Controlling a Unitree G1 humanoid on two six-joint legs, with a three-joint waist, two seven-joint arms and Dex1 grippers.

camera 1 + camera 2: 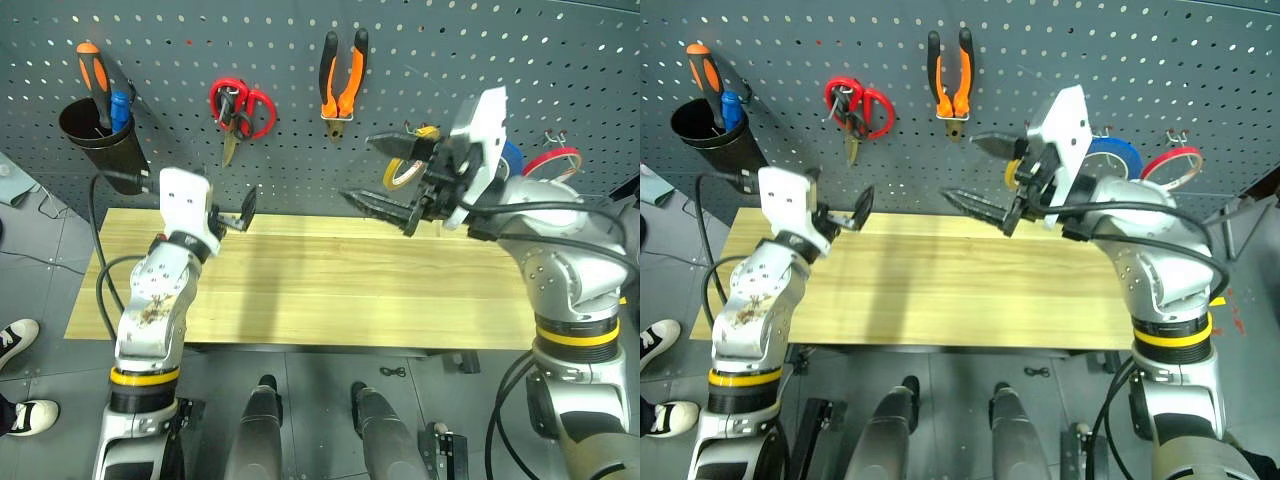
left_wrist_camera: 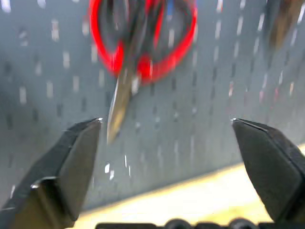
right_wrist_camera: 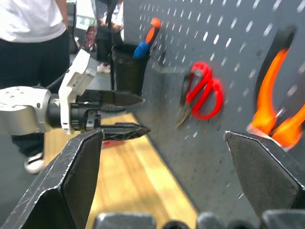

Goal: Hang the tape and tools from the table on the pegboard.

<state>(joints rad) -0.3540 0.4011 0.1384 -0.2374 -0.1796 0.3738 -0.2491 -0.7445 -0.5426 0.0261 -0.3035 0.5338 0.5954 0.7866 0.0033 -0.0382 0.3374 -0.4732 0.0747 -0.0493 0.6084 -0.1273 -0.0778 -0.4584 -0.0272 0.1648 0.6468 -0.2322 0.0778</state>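
A: What hangs on the pegboard point(image 1: 300, 80)?

B: The pliers point(image 1: 343, 80) hang near its top middle. The red scissors point(image 1: 240, 110) hang on a hook to their left, with darker handles tucked among the red ones, too blurred to tell apart. The blue tape point(image 1: 1118, 155) sits on the right part, half hidden behind the right arm, between a yellow ring point(image 1: 403, 172) and a red ring point(image 1: 1175, 160).

A: And the far left?

B: A black cup point(image 1: 100, 135) holds an orange-and-black screwdriver point(image 1: 92, 80) and a blue tool point(image 1: 120, 108).

A: The claws?

B: The left gripper point(image 1: 243, 212) is spread wide and holds nothing, hovering over the back edge of the table point(image 1: 300, 290), below the red scissors. The right gripper point(image 1: 385, 175) is also spread wide with nothing in it, above the table's back edge.
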